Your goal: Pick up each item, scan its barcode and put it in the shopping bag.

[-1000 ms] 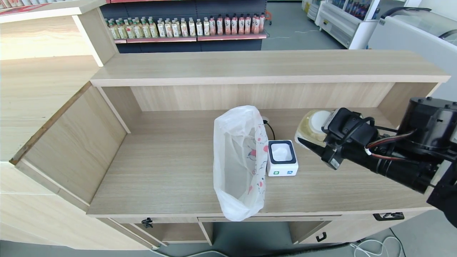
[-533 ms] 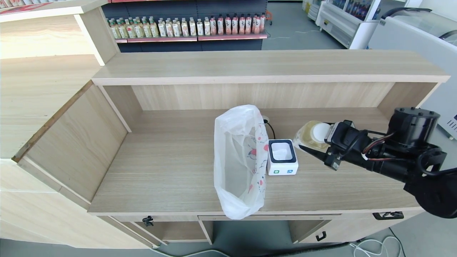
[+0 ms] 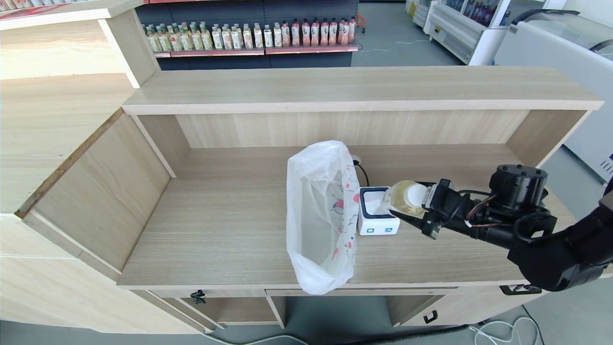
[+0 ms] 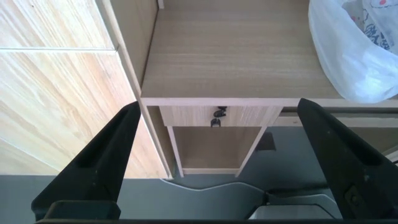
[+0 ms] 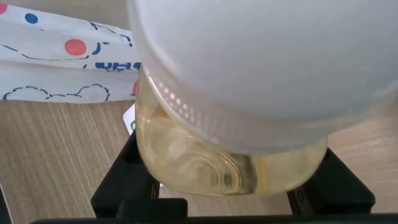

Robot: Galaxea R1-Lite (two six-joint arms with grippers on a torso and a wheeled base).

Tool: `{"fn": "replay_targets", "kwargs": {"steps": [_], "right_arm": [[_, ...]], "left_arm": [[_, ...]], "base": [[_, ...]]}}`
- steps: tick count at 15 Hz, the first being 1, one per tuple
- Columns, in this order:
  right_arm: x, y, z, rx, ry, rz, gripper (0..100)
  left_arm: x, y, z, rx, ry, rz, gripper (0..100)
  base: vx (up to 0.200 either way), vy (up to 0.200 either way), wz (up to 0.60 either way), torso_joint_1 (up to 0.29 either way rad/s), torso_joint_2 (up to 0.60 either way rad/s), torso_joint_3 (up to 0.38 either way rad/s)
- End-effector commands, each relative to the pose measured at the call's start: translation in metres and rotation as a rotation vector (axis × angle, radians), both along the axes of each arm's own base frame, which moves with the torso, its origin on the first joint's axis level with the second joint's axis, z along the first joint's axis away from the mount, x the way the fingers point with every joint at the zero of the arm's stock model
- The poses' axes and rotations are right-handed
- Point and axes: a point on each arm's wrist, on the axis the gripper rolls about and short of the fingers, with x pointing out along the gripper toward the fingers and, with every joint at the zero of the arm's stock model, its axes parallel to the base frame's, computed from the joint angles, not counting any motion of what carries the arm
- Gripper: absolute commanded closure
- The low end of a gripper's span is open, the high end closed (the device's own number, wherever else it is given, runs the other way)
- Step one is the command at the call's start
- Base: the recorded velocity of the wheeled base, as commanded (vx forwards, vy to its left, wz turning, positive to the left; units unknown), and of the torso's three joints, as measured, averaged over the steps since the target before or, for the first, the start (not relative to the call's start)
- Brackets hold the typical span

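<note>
The right end effector [image 3: 406, 200] is closed around a clear bottle [image 3: 400, 195] of pale yellow liquid, gripping it near its white cap [image 3: 417, 194]. The bottle lies roughly on its side, cap toward the wrist and base toward the shopping bag [image 3: 318, 215]. It hangs over the right part of the white scanner [image 3: 378, 223]; whether it touches the scanner cannot be told. In the right wrist view the cap [image 5: 267, 56] sits nearest the camera, with the bottle [image 5: 217, 162] between the two dark fingers and the spotted bag [image 5: 56, 56] just beyond.

The scanner stands near the middle of the tabletop [image 3: 215, 225], just beside the bag's right side, its black cable [image 3: 362, 172] running toward the rear wall. The bag stands open-mouthed, and its lower end sags over the front edge of the tabletop. A wide span of wood lies between the bag and the left side wall, another between the scanner and the right edge. A raised ledge [image 3: 359, 88] overhangs the rear of the tabletop.

The left end effector [image 4: 219, 109] hangs with its fingers spread wide, above and in front of the front left corner of the tabletop [image 4: 236, 56], well apart from the bag [image 4: 354, 56]
</note>
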Motion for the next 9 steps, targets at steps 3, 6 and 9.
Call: {"fn": "replay_targets", "kwargs": {"steps": [3, 6, 9], "right_arm": [[0.018, -0.002, -0.014, 0.002, -0.007, -0.008, 100], [0.033, 0.001, -0.015, 0.027, -0.099, 0.024, 100], [0.041, 0.004, -0.024, 0.026, -0.094, 0.062, 100]], "left_arm": [[0.0, 0.0, 0.0, -0.001, 0.0, 0.0, 0], [0.0, 0.0, 0.0, -0.001, 0.0, 0.0, 0], [0.0, 0.0, 0.0, -0.001, 0.0, 0.0, 0]], "base": [[0.0, 0.0, 0.0, 0.0, 0.0, 0.0], [0.0, 0.0, 0.0, 0.0, 0.0, 0.0], [0.0, 0.0, 0.0, 0.0, 0.0, 0.0]]}}
